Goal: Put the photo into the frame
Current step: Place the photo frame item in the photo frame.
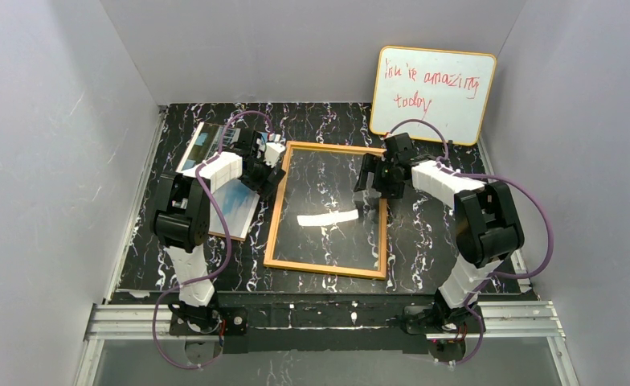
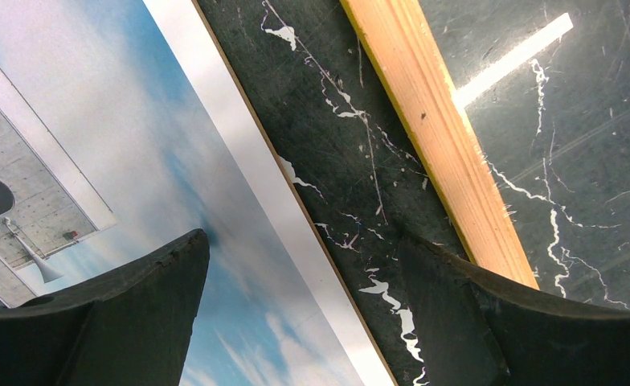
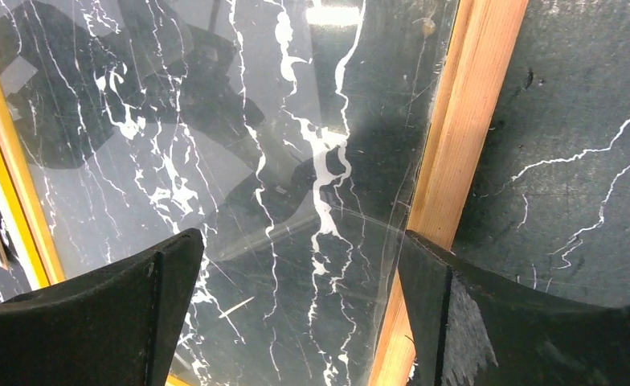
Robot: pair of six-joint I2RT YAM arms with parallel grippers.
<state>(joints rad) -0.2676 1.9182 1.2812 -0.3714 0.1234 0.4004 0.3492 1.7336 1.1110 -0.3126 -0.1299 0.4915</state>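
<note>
The photo (image 1: 235, 203) lies picture side up at the left of the black marble table, partly under my left arm; in the left wrist view (image 2: 119, 161) I see its blue sky and white building. The frame (image 1: 325, 265) lies flat, orange-wood rim up, its clear pane showing the table. My left gripper (image 1: 267, 173) is open, straddling the photo's right edge (image 2: 296, 201), with the frame's left rim (image 2: 440, 145) close to its right finger. My right gripper (image 1: 370, 189) is open over the frame's right rim (image 3: 456, 145), one finger above the pane (image 3: 239, 161).
A yellow-edged whiteboard (image 1: 432, 92) with red writing leans on the back wall at the right. Grey walls close in the table on three sides. A bright light glare (image 1: 328, 217) reflects off the pane. A brown board edge shows under the photo.
</note>
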